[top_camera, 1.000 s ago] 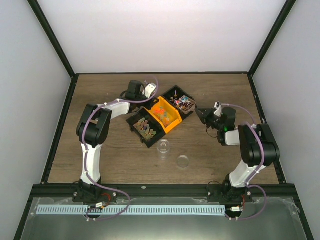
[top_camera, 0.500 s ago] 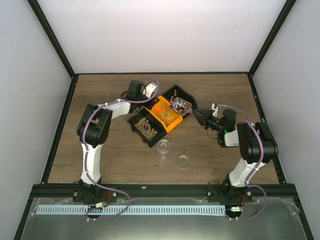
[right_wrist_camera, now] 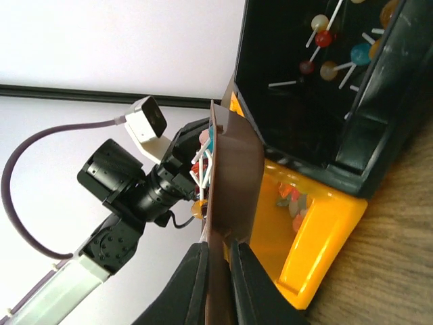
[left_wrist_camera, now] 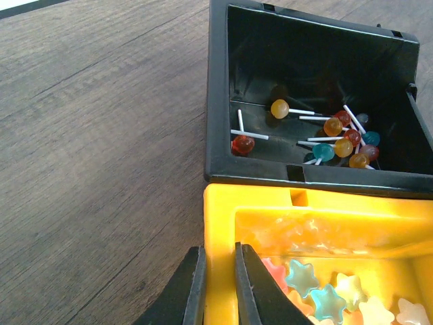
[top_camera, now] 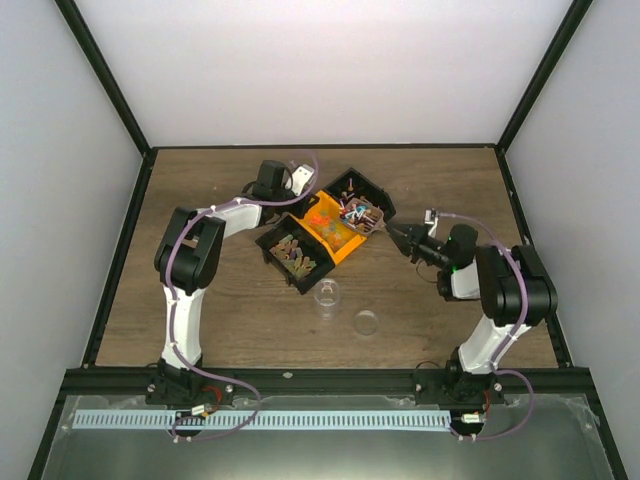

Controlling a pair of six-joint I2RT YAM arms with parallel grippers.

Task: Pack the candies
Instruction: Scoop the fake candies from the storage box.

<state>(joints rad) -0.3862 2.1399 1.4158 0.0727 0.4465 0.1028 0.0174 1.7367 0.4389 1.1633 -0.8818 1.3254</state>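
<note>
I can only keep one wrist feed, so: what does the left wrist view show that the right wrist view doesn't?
Only the left wrist view: the left gripper shut on the wall of the orange bin, clear star-shaped candies inside it, and bare table.
Only the right wrist view: the right gripper shut on a brown scoop, with the left arm behind it.
Both: the black bin holding lollipops, next to the orange bin.
</note>
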